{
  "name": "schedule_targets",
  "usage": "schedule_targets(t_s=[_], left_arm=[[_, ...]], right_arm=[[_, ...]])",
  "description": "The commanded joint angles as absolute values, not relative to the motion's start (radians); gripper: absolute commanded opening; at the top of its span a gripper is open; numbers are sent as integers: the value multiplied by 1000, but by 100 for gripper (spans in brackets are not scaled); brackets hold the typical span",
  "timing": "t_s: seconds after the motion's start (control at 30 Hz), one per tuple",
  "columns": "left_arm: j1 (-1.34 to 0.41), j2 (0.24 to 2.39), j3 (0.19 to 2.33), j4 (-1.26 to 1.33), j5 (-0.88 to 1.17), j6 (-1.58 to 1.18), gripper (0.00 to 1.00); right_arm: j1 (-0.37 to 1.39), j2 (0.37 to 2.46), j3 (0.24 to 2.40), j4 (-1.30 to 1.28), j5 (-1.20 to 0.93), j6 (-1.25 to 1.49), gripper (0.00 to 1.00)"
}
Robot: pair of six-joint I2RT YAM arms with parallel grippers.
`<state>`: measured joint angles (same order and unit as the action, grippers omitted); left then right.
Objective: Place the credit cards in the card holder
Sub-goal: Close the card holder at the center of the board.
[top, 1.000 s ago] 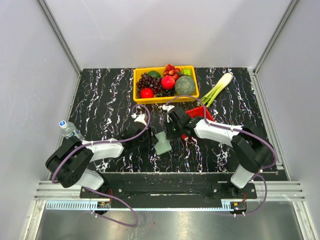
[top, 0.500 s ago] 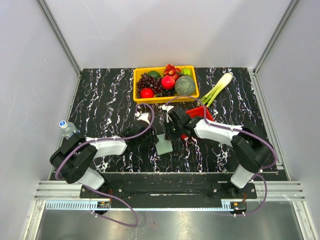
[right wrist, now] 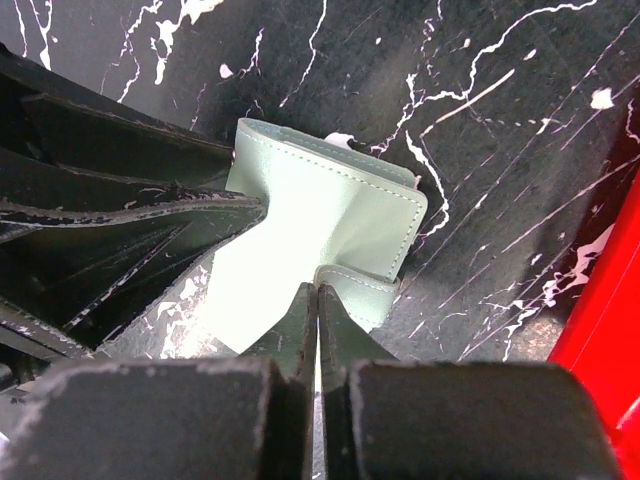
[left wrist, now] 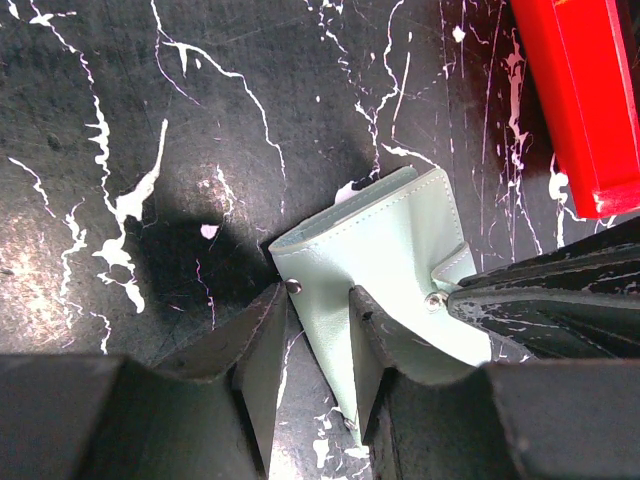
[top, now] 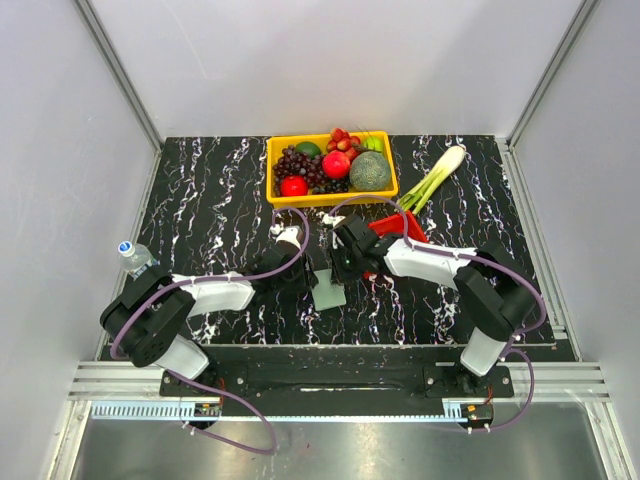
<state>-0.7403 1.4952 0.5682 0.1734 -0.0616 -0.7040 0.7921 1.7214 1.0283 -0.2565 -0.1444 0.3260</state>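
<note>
Card holder (top: pixel 328 292) lies mid-surface (top: pixel 210 210), snap undone, between both arms. Left fingers (left wrist: pixel 262 345) are still open around its 9 o'clock edge. Right fingers (right wrist: pixel 300 320) are pressed together at the snap tab on the 3 o'clock side; can't tell if they've caught it. My read: you're only opening it. No credit cards visible, none in the pockets. Red basket (top: pixel 408 228) at 2 o'clock crowds your right arm. Fruit tray (top: pixel 271 170) at 12, leek (top: pixel 435 178) at 1, bottle (top: pixel 135 258) at 9, all well apart.

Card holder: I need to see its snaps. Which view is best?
Left wrist: the card holder sits close, both snap studs visible. Right wrist shows its folds and flap, no studs; top external only a small pale patch.
</note>
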Motion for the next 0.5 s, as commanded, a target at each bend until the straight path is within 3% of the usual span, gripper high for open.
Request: schedule_targets(t_s=[0.0,0.47], left_arm=[[-750,1488,584,152,-64,-698,35],[-750,1476,575,152,-75,-703,34]], right_arm=[[798,1749,1055,-279,-170,319,0],[798,1724,1065,-348,-100,278,0]])
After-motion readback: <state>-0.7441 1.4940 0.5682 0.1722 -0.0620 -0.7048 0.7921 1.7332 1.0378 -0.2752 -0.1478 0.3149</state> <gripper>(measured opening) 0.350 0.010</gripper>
